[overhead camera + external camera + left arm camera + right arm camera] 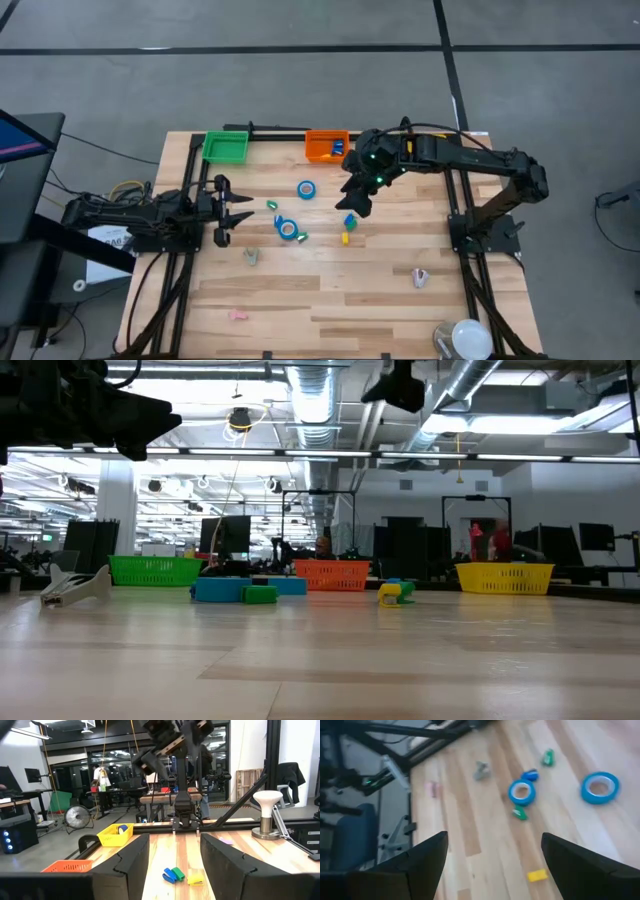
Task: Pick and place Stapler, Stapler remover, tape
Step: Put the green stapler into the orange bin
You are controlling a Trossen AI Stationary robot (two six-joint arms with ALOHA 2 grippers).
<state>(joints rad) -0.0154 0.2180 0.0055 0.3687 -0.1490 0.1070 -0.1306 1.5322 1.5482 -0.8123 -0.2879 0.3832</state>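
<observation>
Two tape rolls (306, 189) mid-table, right tool (355, 203) spread empty above, left tool (228, 210) parted at edge.

We see 2 round blue tape rolls (306, 189) (287, 228) lying mid-table, one nearer the orange plastic bin (325, 146) at the far edge, with the green plastic bin (226, 148) to its left. Right of the tapes, a small yellow oblong stapler (346, 238) lies just beside a blue one (350, 221).

Grey floor (300, 60) crossed by dark lines around the wooden desk (330, 290); exposed silver ducts (310, 400) and strip lights overhead; floor fan (77, 815) by dark workstations behind
</observation>
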